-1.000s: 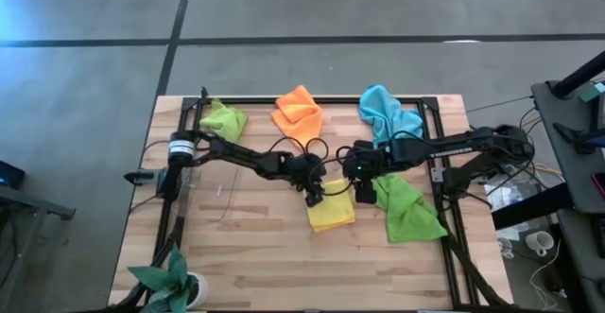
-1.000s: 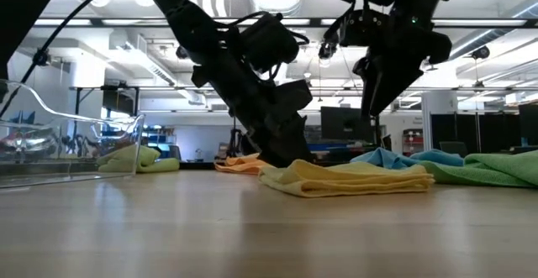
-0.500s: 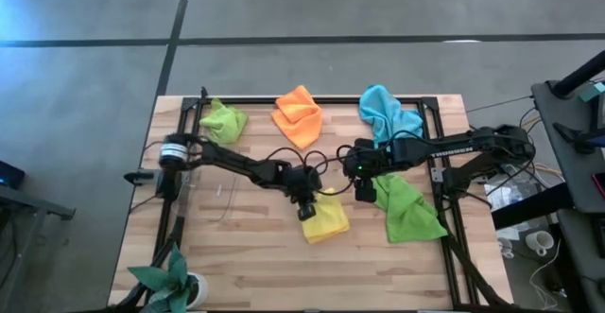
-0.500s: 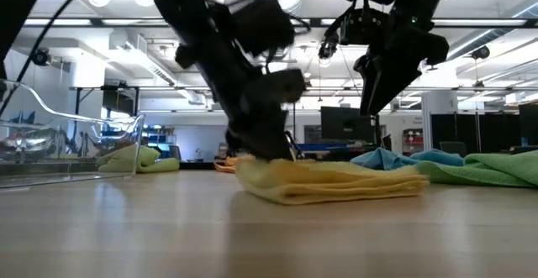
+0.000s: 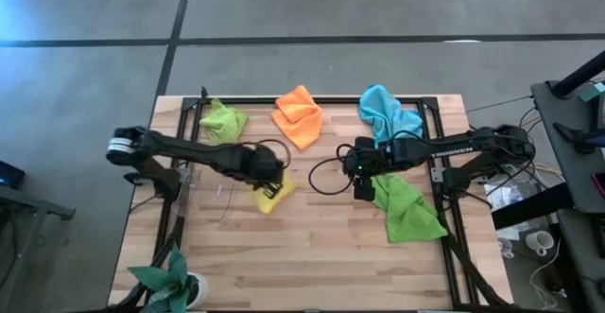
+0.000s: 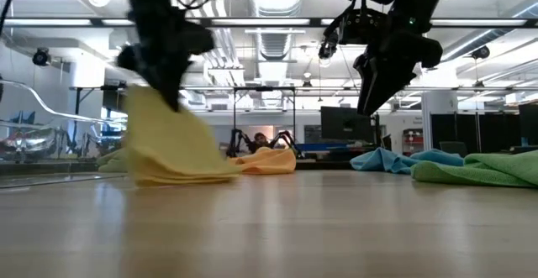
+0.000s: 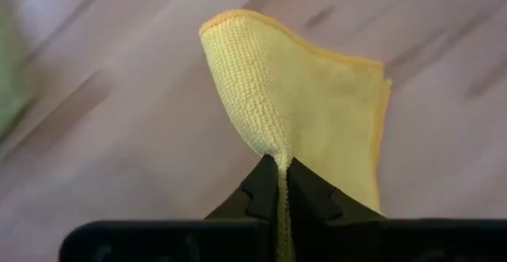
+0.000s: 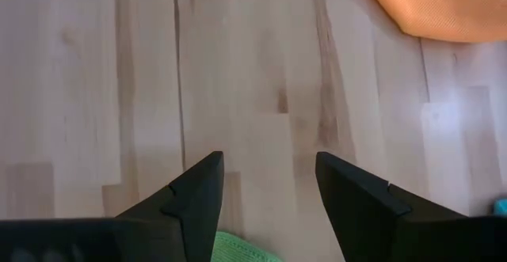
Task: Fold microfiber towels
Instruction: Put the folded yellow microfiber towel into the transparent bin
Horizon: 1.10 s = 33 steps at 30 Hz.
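The folded yellow towel (image 7: 305, 96) hangs from my left gripper (image 7: 279, 184), which is shut on it left of the table's middle (image 5: 267, 174). In the low view the yellow towel (image 6: 168, 148) droops to the tabletop. My right gripper (image 5: 364, 188) hovers open right of the middle, over bare wood, with nothing between its fingers (image 8: 269, 187). The darker green towel (image 5: 408, 209) lies bunched just right of it. The lime green (image 5: 224, 120), orange (image 5: 298, 114) and light blue (image 5: 388, 111) towels lie crumpled along the far edge. My left gripper pinches a gathered fold at the yellow towel's upper edge (image 7: 277, 153) between its two fingers, coming from above and pointing steeply down. Several layers are caught. The towel hangs slack below the fingers, and its lower end (image 6: 181, 177) rests on the table.
A clear plastic bin (image 6: 59, 135) stands at the table's left side. A potted plant (image 5: 175, 280) sits at the near left corner. A black frame (image 5: 430, 114) runs round the table's edges. Bare wood (image 5: 312, 256) lies near the front.
My left gripper has shut on the yellow towel at the table's middle. It has then swung up and toward the table's left edge, turning as it went. The towel has been pulled leftward off its flat fold and now hangs, its lower end trailing on the wood.
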Each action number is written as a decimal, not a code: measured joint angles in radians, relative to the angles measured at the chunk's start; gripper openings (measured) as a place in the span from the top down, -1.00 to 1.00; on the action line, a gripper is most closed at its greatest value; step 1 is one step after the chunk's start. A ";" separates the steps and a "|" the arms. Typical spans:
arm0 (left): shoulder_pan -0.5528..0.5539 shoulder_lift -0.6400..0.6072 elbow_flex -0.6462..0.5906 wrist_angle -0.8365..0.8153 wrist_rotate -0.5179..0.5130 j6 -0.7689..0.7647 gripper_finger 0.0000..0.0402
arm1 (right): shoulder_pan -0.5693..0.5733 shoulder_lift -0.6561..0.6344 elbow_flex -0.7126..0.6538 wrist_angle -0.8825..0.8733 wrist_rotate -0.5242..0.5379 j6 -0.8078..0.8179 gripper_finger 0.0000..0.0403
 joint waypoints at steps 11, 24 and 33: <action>-0.072 -0.114 -0.061 -0.469 -0.043 -0.460 1.00 | 0.000 0.000 -0.005 -0.002 0.000 0.000 0.02; -0.079 -0.261 -0.400 -0.379 0.058 -0.646 1.00 | 0.000 0.000 -0.005 0.000 0.000 0.005 0.02; -0.079 -0.250 -0.432 -0.344 0.067 -0.657 1.00 | 0.000 0.000 -0.005 0.005 0.001 0.016 0.03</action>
